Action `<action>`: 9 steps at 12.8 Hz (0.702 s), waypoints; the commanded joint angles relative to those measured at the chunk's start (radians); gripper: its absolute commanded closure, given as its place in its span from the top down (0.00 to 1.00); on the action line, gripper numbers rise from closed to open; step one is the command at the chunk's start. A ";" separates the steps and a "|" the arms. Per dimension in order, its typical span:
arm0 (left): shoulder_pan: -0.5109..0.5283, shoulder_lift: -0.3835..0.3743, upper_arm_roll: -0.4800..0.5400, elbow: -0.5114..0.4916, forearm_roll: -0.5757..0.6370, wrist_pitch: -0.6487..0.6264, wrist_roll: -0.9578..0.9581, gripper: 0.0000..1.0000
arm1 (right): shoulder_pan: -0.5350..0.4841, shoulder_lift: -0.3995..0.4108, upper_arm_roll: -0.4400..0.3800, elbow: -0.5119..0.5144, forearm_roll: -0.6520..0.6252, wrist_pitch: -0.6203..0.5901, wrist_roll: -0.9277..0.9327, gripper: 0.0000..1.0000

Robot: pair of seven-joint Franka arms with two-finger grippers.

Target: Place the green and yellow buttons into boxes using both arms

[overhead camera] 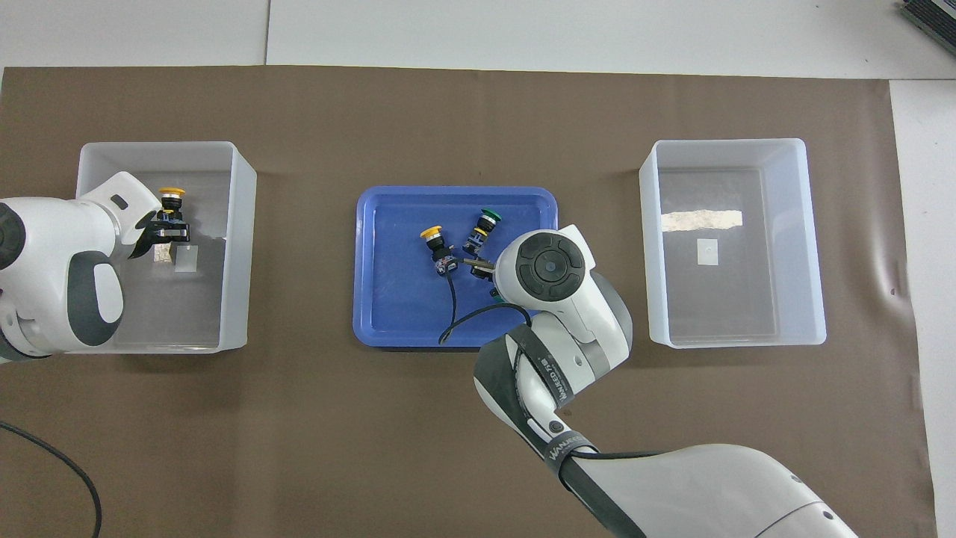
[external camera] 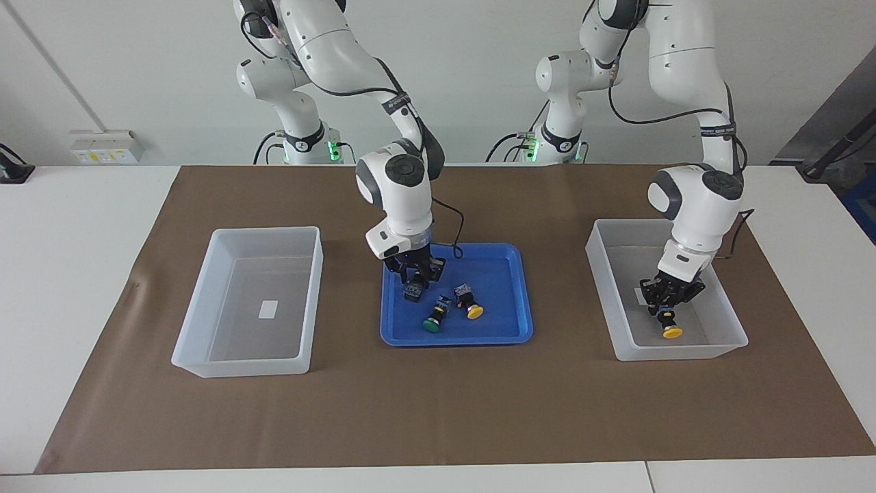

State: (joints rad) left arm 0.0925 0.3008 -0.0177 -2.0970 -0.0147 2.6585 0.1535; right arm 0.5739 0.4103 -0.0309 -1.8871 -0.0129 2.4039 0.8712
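Observation:
My left gripper (external camera: 665, 308) is down inside the box (external camera: 602, 287) at the left arm's end, shut on the black body of a yellow button (external camera: 672, 331) whose cap points down near the floor. It shows in the overhead view too (overhead camera: 170, 228), with the yellow cap (overhead camera: 172, 194). My right gripper (external camera: 412, 281) is low in the blue tray (external camera: 506, 329), part open over a button (external camera: 412, 293) whose cap is hidden. A green button (external camera: 432, 322) and a second yellow button (external camera: 472, 310) lie in the tray beside it. The other box (external camera: 267, 231) holds only its label.
Both boxes and the tray stand on a brown mat (external camera: 438, 411). The right arm's cable (overhead camera: 452, 314) trails across the tray. In the overhead view the right wrist (overhead camera: 545, 261) covers its own gripper. My two arms' bases with green lights stand past the mat's edge.

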 commanded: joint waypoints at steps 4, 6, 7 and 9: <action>0.012 -0.060 -0.001 0.018 0.007 -0.032 0.014 1.00 | 0.004 0.015 0.000 -0.009 -0.007 0.038 0.029 0.00; 0.012 -0.091 -0.001 0.017 0.007 -0.064 0.012 1.00 | 0.008 -0.004 0.002 -0.003 -0.007 0.011 0.048 0.00; 0.012 -0.103 -0.001 0.018 0.007 -0.092 0.011 1.00 | 0.008 -0.042 0.002 0.000 0.004 -0.027 0.048 0.00; 0.003 -0.132 -0.001 0.018 0.007 -0.129 0.003 1.00 | -0.008 -0.144 0.000 0.003 0.010 -0.138 0.031 0.00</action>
State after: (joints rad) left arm 0.0966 0.2101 -0.0165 -2.0703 -0.0147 2.5816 0.1555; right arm 0.5787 0.3815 -0.0317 -1.8710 -0.0120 2.3632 0.8961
